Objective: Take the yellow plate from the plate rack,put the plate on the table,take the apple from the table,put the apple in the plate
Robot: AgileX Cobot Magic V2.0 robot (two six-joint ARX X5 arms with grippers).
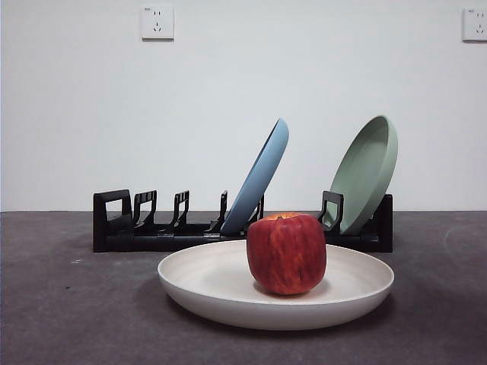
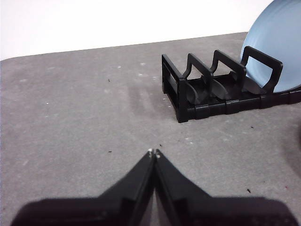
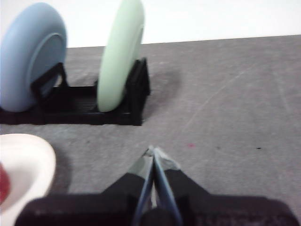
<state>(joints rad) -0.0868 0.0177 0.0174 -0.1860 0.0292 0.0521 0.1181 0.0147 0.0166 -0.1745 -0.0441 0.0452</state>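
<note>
The apple point(image 1: 287, 254) sits upright inside the yellow plate point(image 1: 205, 275), a little right of the plate's centre, stem end up with an orange patch showing at the top. The plate lies flat on the table point(image 1: 61, 304), just in front of the plate rack point(image 1: 122, 228). The rack holds two plates on edge: a light blue plate point(image 1: 260, 176) near the middle, leaning right, and a pale green plate point(image 1: 367, 171) at the right end, also leaning right. The slots at the rack's left end hold nothing. No arm shows in the front view. The left gripper point(image 2: 154, 153) hangs over bare table short of the rack's empty end, its jaws pressed together tip to tip, holding nothing. The right gripper point(image 3: 151, 150) hangs over bare table near the rack's green-plate end, jaws likewise closed and holding nothing; the yellow plate's rim and a sliver of apple show at that view's edge. Two wall sockets point(image 1: 157, 23) sit on the white wall behind.
</note>
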